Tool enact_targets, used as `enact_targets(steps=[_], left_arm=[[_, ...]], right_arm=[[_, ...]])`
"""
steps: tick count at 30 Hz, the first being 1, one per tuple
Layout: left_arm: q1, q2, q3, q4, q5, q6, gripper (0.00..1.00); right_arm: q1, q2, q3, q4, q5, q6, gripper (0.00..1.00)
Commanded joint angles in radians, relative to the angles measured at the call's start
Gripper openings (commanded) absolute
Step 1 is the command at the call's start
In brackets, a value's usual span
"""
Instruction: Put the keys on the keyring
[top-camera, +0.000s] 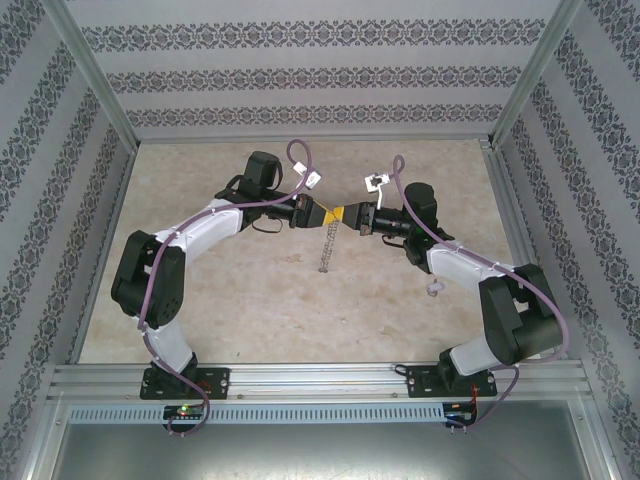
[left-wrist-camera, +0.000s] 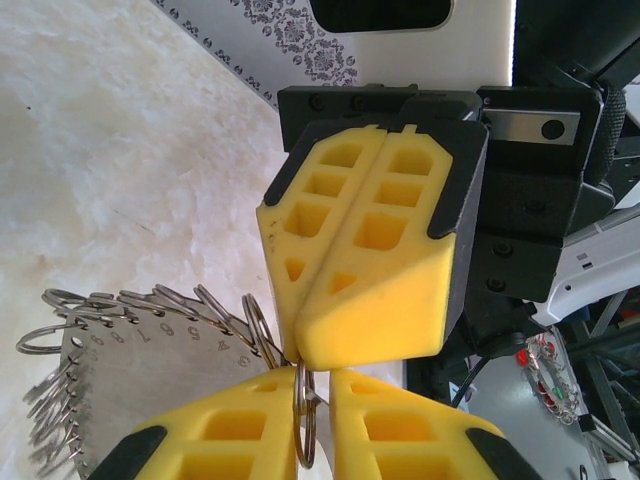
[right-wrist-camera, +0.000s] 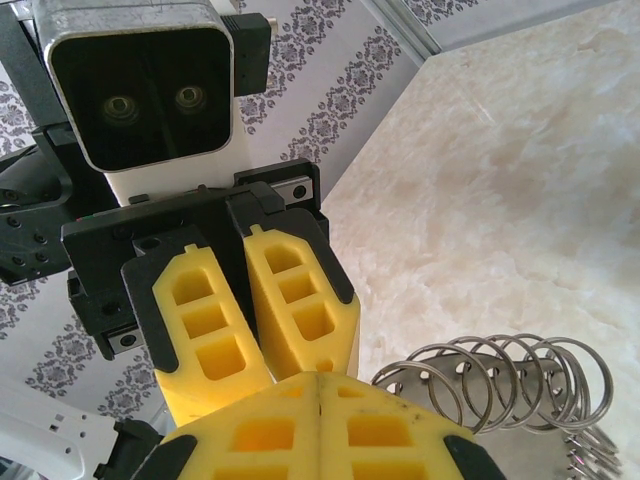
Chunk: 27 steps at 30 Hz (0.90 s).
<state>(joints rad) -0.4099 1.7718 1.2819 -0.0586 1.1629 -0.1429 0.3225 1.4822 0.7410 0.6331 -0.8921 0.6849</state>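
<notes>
Above the middle of the table my left gripper (top-camera: 326, 214) and right gripper (top-camera: 349, 215) meet tip to tip. The keyring (top-camera: 323, 252) hangs below them. It is a flat grey numbered metal piece (left-wrist-camera: 140, 375), its rim fringed with wire loops (right-wrist-camera: 520, 375). The right gripper (right-wrist-camera: 318, 378) is shut, its tips (left-wrist-camera: 300, 352) on the fringe. One loop (left-wrist-camera: 303, 425) stands in the narrow gap of my left gripper (left-wrist-camera: 315, 372), against one finger; whether it is pinched is unclear. A tiny pale piece (top-camera: 433, 290), perhaps a key, lies by the right forearm.
Patterned walls (top-camera: 300, 80) and metal frame posts (top-camera: 90, 70) enclose the pale stone-look table (top-camera: 250, 300). Purple cables with white tags (top-camera: 375, 183) loop over both wrists. A rail (top-camera: 320, 380) at the near edge carries the arm bases.
</notes>
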Motion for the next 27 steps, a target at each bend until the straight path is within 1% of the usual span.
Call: enact_targets(steps=[1,5,9,11,12,14,16,21,27], left_arm=[[0.009,-0.049,-0.006,0.062,0.052,-0.009,0.13],[0.011,-0.050,-0.003,0.062,0.052,-0.007,0.00],[0.011,-0.052,0.005,0.054,0.061,0.002,0.00],[0.010,-0.054,0.015,0.040,0.065,0.013,0.00],[0.011,-0.055,0.021,0.032,0.067,0.017,0.00],[0.011,-0.059,0.029,0.025,0.072,0.020,0.00],[0.011,-0.064,0.035,0.019,0.076,0.025,0.00],[0.010,-0.069,0.049,0.013,0.081,0.026,0.00],[0.009,-0.063,0.062,0.011,0.083,0.026,0.00]], right_arm=[[-0.008,0.016,-0.012,0.024,-0.005,0.004,0.00],[-0.008,0.017,-0.014,0.029,-0.009,0.007,0.00],[-0.011,0.020,-0.009,0.030,-0.017,0.021,0.00],[-0.012,0.026,-0.008,0.034,-0.031,0.031,0.03],[-0.013,0.028,-0.006,0.041,-0.042,0.038,0.06],[-0.011,0.030,-0.006,0.049,-0.058,0.046,0.19],[-0.010,0.029,-0.009,0.049,-0.066,0.045,0.24],[-0.005,0.029,-0.011,0.053,-0.083,0.048,0.25],[0.019,0.035,0.004,0.064,-0.124,0.051,0.23]])
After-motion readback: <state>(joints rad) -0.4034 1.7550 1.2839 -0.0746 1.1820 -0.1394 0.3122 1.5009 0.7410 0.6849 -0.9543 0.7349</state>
